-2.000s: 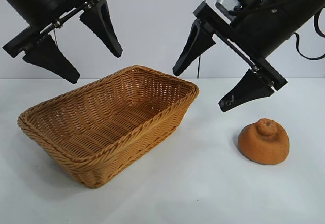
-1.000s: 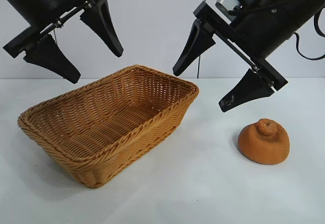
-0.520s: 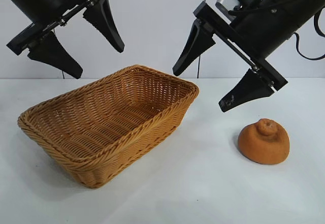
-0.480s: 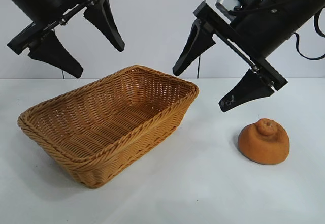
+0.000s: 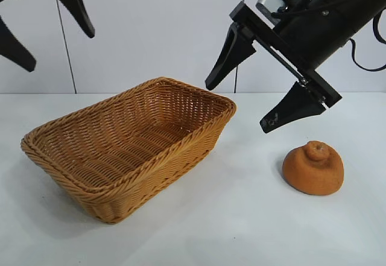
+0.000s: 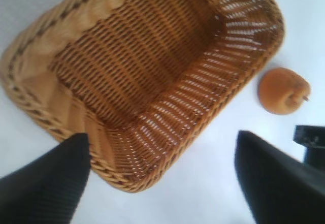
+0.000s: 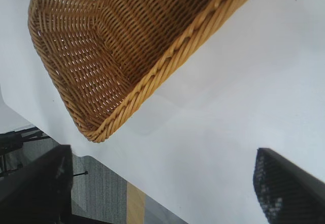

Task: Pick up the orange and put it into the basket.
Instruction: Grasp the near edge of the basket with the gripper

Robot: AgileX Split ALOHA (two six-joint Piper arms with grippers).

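Observation:
The orange (image 5: pixel 313 167) sits on the white table at the right, apart from the basket; it also shows in the left wrist view (image 6: pixel 283 90). The wicker basket (image 5: pixel 54 154) stands empty at centre left, and shows in the left wrist view (image 6: pixel 66 21) and the right wrist view (image 7: pixel 152 82). My right gripper (image 5: pixel 238 106) hangs open and empty in the air, above and to the left of the orange, near the basket's right corner. My left gripper (image 5: pixel 57 52) is open and empty, high at the upper left above the basket's left end.
The white table (image 5: pixel 241 230) carries only the basket and the orange. A pale wall stands behind. The right wrist view shows the table's far edge with grey floor (image 7: pixel 101 188) beyond it.
My left gripper has risen and moved left, now partly out of the exterior view. The right gripper, orange and basket have not moved.

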